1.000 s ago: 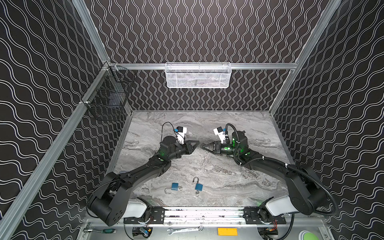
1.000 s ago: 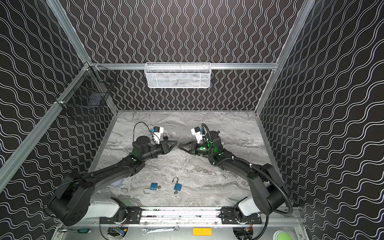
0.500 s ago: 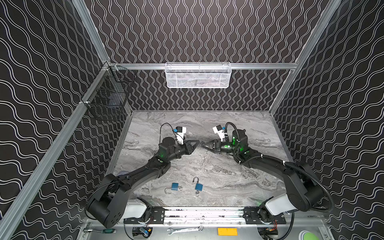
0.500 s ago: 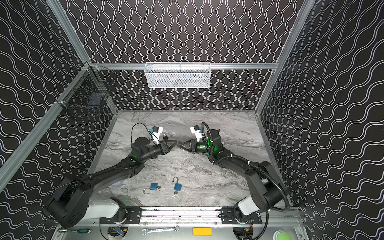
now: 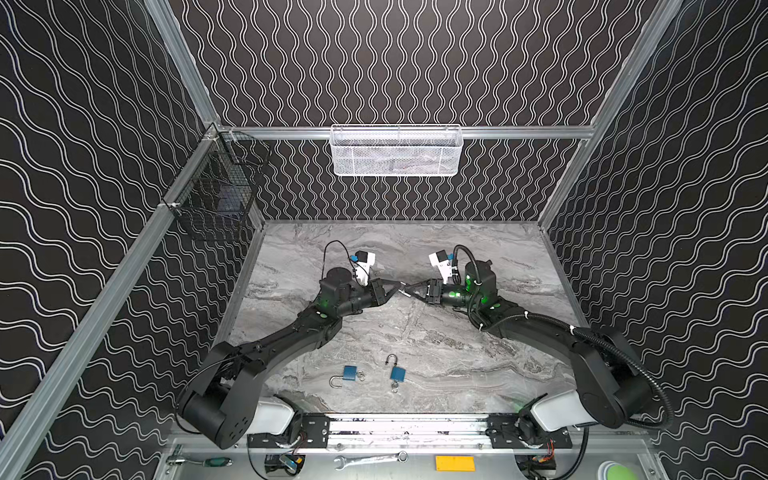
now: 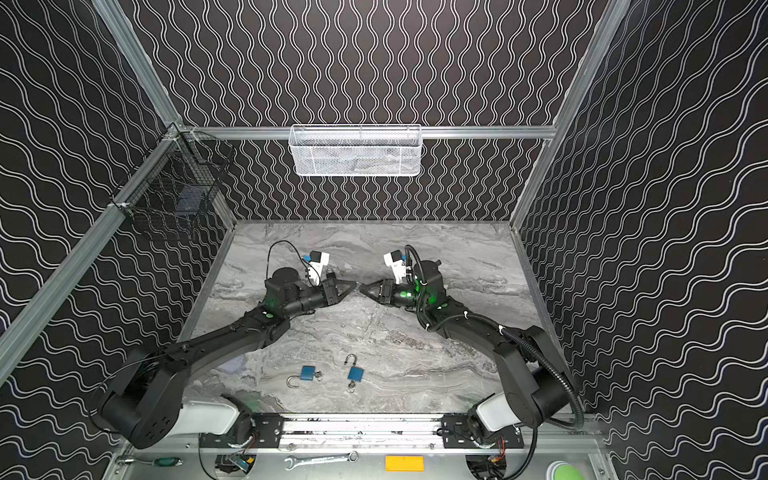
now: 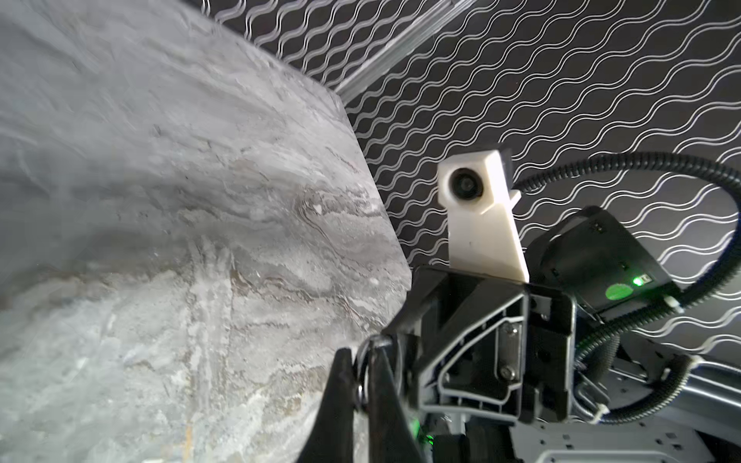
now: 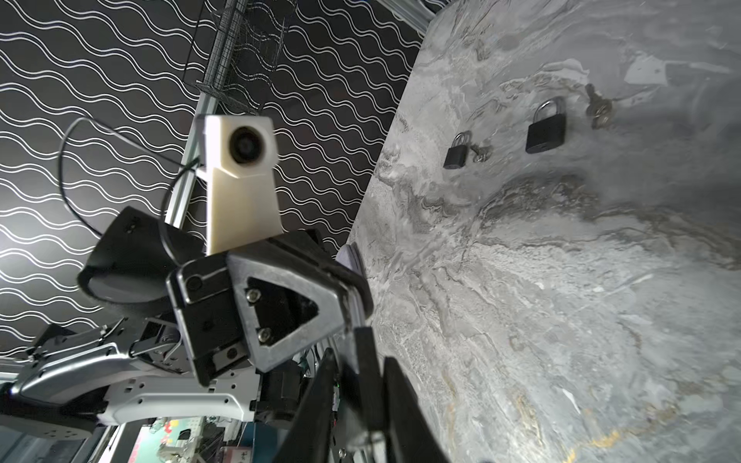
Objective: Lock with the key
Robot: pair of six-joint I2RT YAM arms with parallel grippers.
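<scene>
Over the counter point(image 5: 415, 332) we find the claws newly met tip to tip: left claw point(image 5: 397, 287) clamped on a key ring point(image 7: 363, 352), right claw point(image 5: 409, 290) easing apart, its hold unclear, likely a handover, with both blue padlocks point(image 5: 350, 372) point(image 5: 397, 372) lying near the front.

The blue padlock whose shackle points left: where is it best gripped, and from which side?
Probably the body of the padlock, from straight above. It lies flat on the table, shackle at its left end and keys at its right, so only the near and far edges are free to close on.
</scene>
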